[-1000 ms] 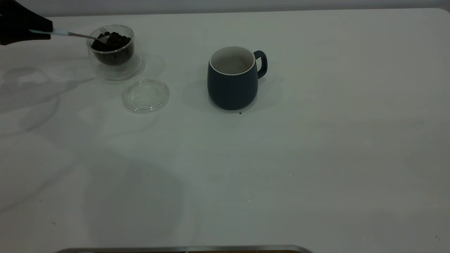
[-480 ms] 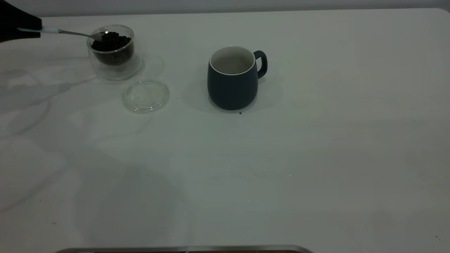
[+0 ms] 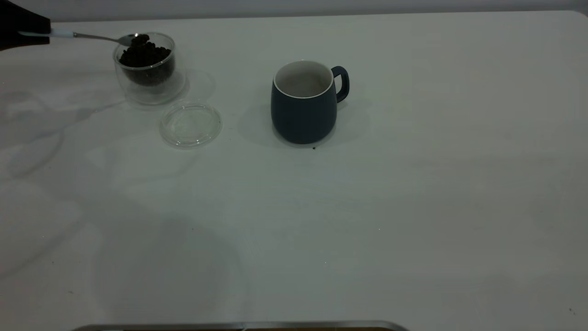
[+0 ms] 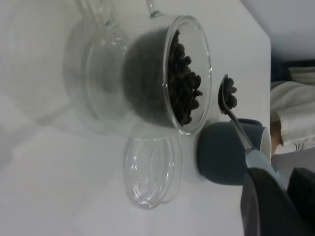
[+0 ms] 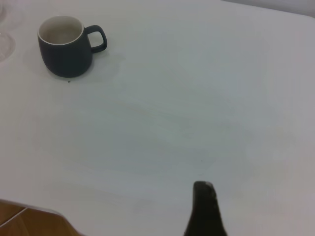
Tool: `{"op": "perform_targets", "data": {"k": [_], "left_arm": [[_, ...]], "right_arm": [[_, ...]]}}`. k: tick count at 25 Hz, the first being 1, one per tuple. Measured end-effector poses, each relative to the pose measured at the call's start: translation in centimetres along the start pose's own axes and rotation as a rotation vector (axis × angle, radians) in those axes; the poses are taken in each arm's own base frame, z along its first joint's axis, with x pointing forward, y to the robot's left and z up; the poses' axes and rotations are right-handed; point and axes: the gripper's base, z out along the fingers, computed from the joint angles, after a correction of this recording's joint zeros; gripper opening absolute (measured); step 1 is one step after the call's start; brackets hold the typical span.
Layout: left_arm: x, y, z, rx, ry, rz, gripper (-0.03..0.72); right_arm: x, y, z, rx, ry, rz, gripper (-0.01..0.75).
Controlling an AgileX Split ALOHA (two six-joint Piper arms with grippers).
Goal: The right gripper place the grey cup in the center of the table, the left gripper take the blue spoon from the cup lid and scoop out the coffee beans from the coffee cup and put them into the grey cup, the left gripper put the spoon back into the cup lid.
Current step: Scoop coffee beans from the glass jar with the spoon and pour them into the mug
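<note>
**A:** Where is the blue spoon [image 3: 87, 37] right now?

**B:** At the far left of the table [image 3: 413, 207], held by its pale handle in the left gripper [image 3: 23, 33], whose jaws are clamped on it. The metal bowl sits level at the rim of the coffee cup [image 3: 146, 69], carrying a few of the coffee beans [image 4: 230, 94]. The wrist view shows them heaped on the bowl, clear of the pile inside the glass.

**A:** Why hold it so flat?

**B:** I'd judge it's to keep the load from rolling off. The handle runs almost horizontal out to the left, so the bowl stays cupped upward.

**A:** And the grey cup [image 3: 304, 103]?

**B:** Upright near the middle of the table, well to the right of the glass, handle turned to the right. Its mouth is open and I see no beans inside. That placement looks finished, which leaves a clear path across for the spoon.

**A:** The cup lid [image 3: 190, 124]?

**B:** Lying flat just nearer than the glass cup and slightly right, between it and the mug, with nothing on it. It waits for the spoon's return.

**A:** The other arm?

**B:** The right gripper [image 5: 204, 209] hangs back over the near right of the table, away from everything. Only a dark tip shows; I cannot tell how its fingers stand.
</note>
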Motion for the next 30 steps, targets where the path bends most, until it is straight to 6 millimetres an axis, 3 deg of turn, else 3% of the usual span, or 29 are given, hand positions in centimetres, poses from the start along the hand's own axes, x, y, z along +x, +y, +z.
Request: {"op": "perform_targets", "data": {"k": [23,30], "left_arm": [[-0.1,-0.8,0.0,0.087,-0.014,-0.002,0.13],[0.1,-1.7,1.6,0.097,0.024,0.016,0.13]], "right_arm": [[0.0,0.0,0.0,0.0,0.0,0.0,0.592],[0.0,0.0,0.0,0.0,0.0,0.0,0.592]]}}
